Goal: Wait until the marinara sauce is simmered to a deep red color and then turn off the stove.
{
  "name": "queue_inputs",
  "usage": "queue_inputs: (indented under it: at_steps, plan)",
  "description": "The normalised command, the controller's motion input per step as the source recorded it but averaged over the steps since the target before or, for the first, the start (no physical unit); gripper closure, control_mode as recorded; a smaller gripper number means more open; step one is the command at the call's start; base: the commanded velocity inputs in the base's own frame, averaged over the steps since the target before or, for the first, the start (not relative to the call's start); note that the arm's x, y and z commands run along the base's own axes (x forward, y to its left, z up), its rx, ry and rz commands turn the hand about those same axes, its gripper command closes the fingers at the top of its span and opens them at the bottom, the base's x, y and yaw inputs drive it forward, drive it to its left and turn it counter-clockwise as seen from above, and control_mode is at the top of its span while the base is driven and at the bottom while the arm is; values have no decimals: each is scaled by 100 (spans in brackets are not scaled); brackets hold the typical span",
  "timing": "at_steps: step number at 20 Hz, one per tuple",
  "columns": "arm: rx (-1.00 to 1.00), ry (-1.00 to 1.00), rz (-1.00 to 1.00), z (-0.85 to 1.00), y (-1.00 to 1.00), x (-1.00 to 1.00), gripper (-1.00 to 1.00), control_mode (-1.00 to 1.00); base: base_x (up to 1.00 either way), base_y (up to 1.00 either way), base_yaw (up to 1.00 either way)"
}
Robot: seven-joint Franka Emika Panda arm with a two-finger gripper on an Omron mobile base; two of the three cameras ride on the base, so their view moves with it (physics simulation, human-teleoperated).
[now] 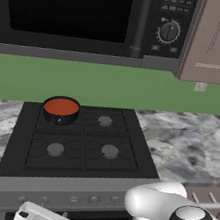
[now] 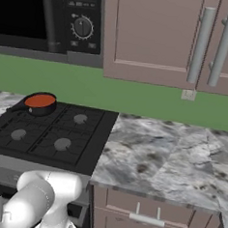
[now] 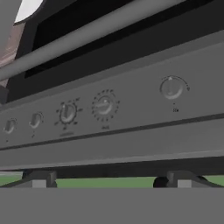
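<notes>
Desk (image 2: pixel 171 154): grey-and-white marbled stone top, flanking a black 4-burner gas stove (image 1: pixel 78 145) set into it. On the stove's rear left burner: 1 small black round pot (image 1: pixel 61 111), filled with flat orange-red marinara sauce (image 1: pixel 61 106).

Two base views overlooking stove (image 1: pixel 76 142) from the front, hand view close to knobs (image 3: pixel 104 106)

A home kitchen — that's where I'm driving.

I see a black gas stove (image 1: pixel 75 147) set into a speckled stone counter (image 2: pixel 165 159), a microwave (image 1: pixel 92 18) above, mauve wall cabinets (image 2: pixel 156 37) to the right — green backsplash (image 1: pixel 111 84) behind.
</notes>
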Motion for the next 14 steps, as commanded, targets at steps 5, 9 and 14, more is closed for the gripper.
queue_inputs:
  at_steps: [5, 9, 14]
  plan:
    - [0, -6, 9, -12, -17, 14, -100, -100, 0, 0, 0]
    - [0, -4, 9, -11, -10, 22, -100, -100, 0, 0, 0]
    - [0, -4, 9, -14, 0, 14, -100, -100, 0, 0, 0]
